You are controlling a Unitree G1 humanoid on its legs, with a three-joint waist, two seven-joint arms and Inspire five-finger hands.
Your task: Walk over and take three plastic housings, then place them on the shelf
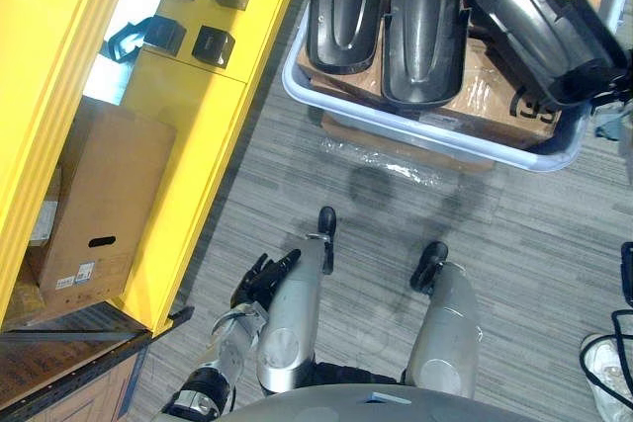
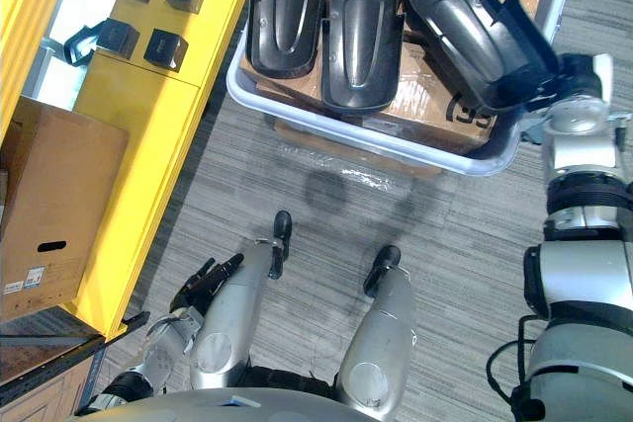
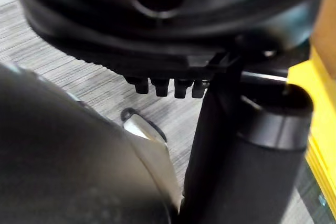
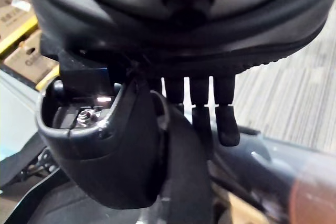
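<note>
Three black plastic housings lie side by side in a grey bin (image 1: pixel 415 127): the left housing (image 1: pixel 344 7), the middle housing (image 1: pixel 425 32) and the right housing (image 2: pixel 470 32), which lies at an angle. My right hand (image 2: pixel 580 70) is at the right housing's outer end. In the right wrist view its fingers (image 4: pixel 202 114) curl down over the housing's wall (image 4: pixel 176 177), with the thumb on the other side. My left hand (image 1: pixel 262 279) hangs low beside my body with relaxed fingers and holds nothing.
The yellow shelf (image 1: pixel 188 135) runs along my left, with small black blocks (image 1: pixel 213 44) on its top. A cardboard box (image 1: pixel 104 205) sits on a lower level. The bin rests on cardboard boxes (image 1: pixel 396 145). Grey floor lies between me and the bin.
</note>
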